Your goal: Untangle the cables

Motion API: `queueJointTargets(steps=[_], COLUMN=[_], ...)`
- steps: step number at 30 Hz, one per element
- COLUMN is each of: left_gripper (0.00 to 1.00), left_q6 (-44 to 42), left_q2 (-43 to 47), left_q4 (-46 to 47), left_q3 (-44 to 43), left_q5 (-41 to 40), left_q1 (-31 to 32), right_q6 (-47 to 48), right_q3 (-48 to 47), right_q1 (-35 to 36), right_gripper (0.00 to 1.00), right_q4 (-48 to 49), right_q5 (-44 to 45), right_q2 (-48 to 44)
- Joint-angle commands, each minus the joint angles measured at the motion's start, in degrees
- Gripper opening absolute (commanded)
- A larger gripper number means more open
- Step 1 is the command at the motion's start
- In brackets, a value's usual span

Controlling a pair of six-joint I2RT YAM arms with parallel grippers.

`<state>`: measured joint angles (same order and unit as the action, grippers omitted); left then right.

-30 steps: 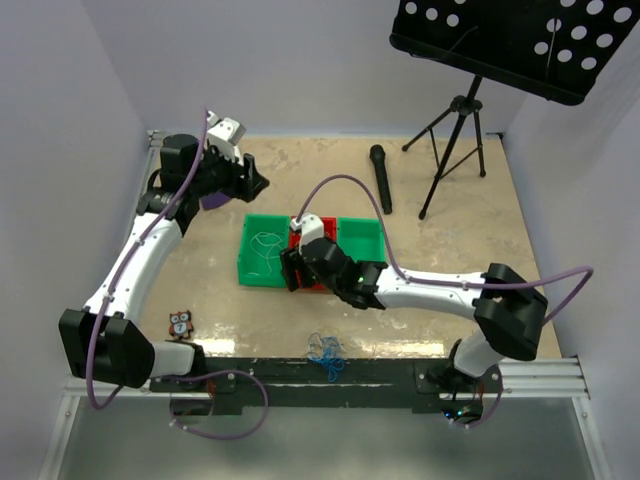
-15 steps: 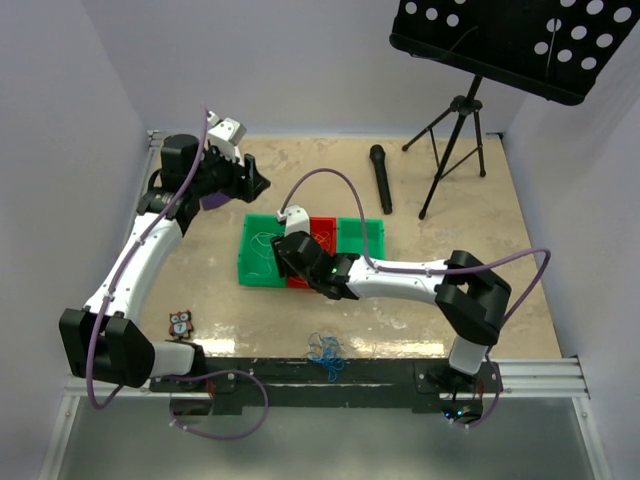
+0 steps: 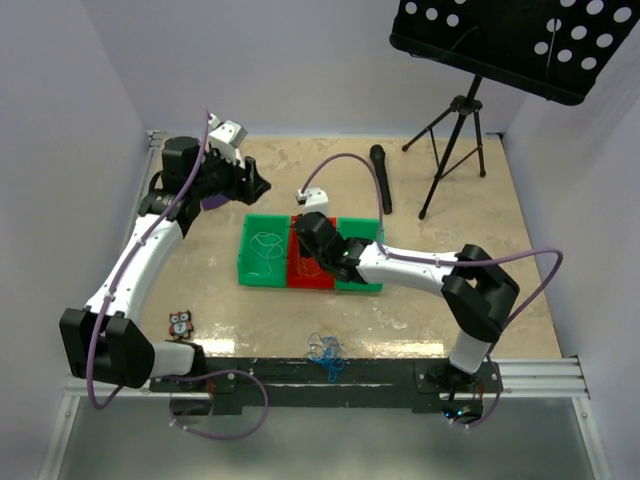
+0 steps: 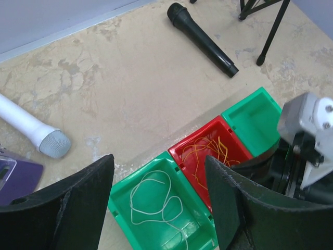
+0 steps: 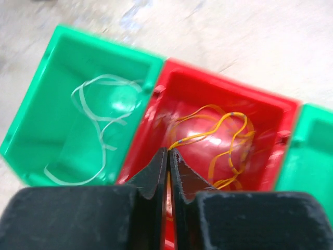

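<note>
Claw of right arm (image 5: 168,151) newly closed, pinching orange cable (image 5: 231,115)

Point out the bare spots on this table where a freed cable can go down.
Bare tabletop lies between the green bin with the white cable, the owl figure and the blue cable tangle; more lies between the black microphone and the left gripper. Crowded: the red bin, where the right gripper pinches the orange cable.

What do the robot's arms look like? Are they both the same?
Yes, they match. The left arm and right arm are white tubes with chunky black joints. A thick purple hose loops along each. The left gripper and right gripper each have two black fingers.
</note>
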<state>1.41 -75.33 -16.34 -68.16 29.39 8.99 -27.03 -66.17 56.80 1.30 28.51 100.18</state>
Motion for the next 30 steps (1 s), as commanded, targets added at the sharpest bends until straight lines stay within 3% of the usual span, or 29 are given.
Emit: queueJointTargets(steps=[1, 27, 30], left_gripper=[0.75, 0.75, 0.75], left_q6=[0.2, -1.1, -1.1], left_q2=[2.0, 2.3, 2.2], left_q4=[2.2, 2.6, 2.7], left_q3=[0.7, 1.5, 1.5], left_q5=[0.6, -0.3, -0.3], left_q1=[-0.3, -0.4, -0.4], right_q6=[0.0, -2.3, -2.5], right_q3=[0.4, -3.4, -4.6], right_q1=[-2.9, -4.4, -4.4], right_gripper=[0.0, 0.0, 0.1], right_q4=[2.2, 4.3, 2.7], right_q5=[0.1, -5.1, -4.3], right_q2=[-3.5, 13.4, 13.6])
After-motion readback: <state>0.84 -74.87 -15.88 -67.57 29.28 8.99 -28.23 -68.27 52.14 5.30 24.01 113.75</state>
